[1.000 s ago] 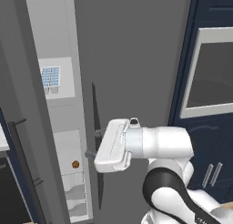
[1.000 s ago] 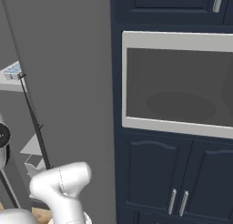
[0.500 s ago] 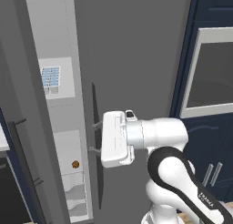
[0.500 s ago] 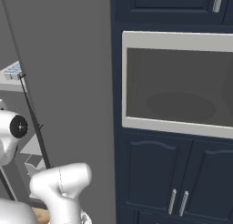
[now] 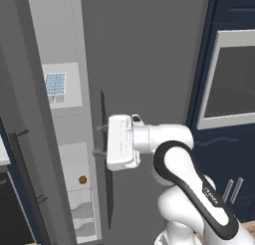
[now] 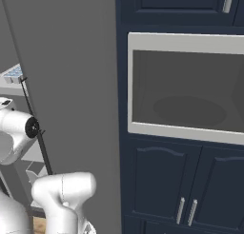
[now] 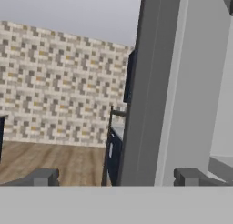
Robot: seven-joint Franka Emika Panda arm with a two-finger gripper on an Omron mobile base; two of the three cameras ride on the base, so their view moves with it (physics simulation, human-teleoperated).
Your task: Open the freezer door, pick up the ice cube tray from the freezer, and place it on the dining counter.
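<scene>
The fingers (image 7: 113, 177) stand spread wide with nothing between them; in the hand view the two dark tips sit at 7 and 5 o'clock, and the edge of the freezer door (image 7: 150, 91) rises in the gap. In the left base view the fingers (image 5: 99, 147) are small prongs poking from the white hand toward 9 o'clock, one above the other, both reaching across the thin black vertical handle (image 5: 105, 169); whether they touch it cannot be told. The freezer door (image 5: 25, 154) stands swung out at the left of that view, and the freezer (image 5: 69, 114) is open. The ice cube tray (image 5: 55, 83) lies on a light grey shelf at about 10 o'clock from the hand, well apart from it. A small round brown item (image 5: 82, 180) sits lower down, at about 8 o'clock.
</scene>
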